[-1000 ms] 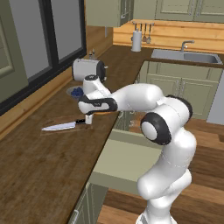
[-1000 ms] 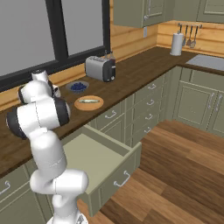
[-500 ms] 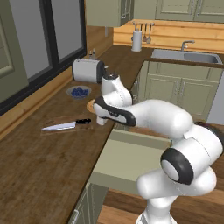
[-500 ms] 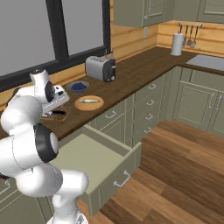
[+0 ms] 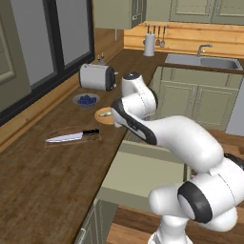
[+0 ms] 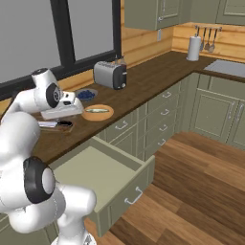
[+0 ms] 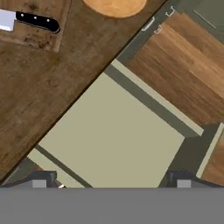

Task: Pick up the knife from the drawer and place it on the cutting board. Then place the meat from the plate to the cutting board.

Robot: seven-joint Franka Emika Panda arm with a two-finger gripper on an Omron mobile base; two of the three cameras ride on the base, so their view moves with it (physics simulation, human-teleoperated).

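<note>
On cutting board (image 5: 71,141): knife (image 5: 71,137), blade cropped in hand view; end effector (image 7: 111,186) spread wide.

Left base view: taken from behind and left of the arm, facing forward and down along the counter past the cutting board (image 5: 71,141) toward the toaster (image 5: 96,76). Right base view: taken from behind and right, set farther back, facing across the open drawer (image 6: 103,174) to the same toaster (image 6: 110,74), plate (image 6: 97,113) and counter. Hand view: looks steeply down from close above the drawer (image 7: 111,140), with the cutting board (image 7: 37,22) and plate (image 7: 114,6) at its upper edge.
</note>
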